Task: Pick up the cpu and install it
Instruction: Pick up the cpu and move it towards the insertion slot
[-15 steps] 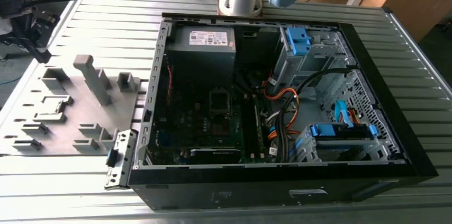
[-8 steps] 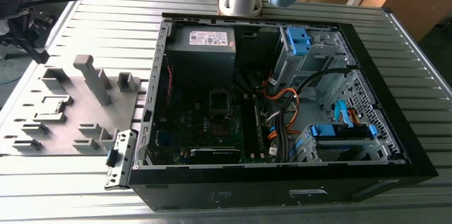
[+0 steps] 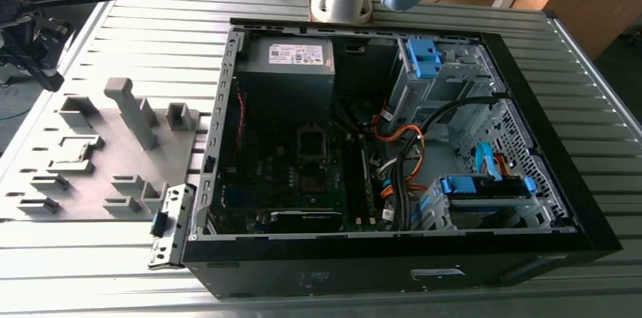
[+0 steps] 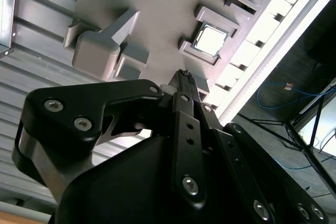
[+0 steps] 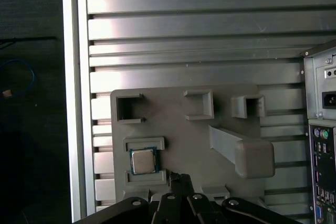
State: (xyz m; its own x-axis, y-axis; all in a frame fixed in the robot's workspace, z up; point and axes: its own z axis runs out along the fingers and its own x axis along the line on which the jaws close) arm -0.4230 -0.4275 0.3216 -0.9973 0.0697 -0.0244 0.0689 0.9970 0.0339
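The cpu (image 5: 143,161) is a small square chip with a silvery top. It lies flat in a shallow pocket of the grey fixture plate (image 5: 178,129), close to the table's edge. In the second wrist view the cpu (image 4: 210,40) sits just beyond my fingertips. My gripper (image 5: 176,178) hovers above the plate, a short way beside the chip and apart from it. Its thin black fingers (image 4: 182,85) are pressed together with nothing between them. In the exterior view the cpu (image 3: 75,154) rests on the plate to the left of the open computer case (image 3: 401,250).
A tall grey post (image 5: 252,157) rises from the plate beside the cpu pocket, among several empty pockets. The case's motherboard (image 3: 301,175) lies exposed, with cables (image 3: 401,145) and blue drive bays (image 3: 482,186) on the exterior view's right. The slatted metal table (image 5: 210,24) ends near the plate.
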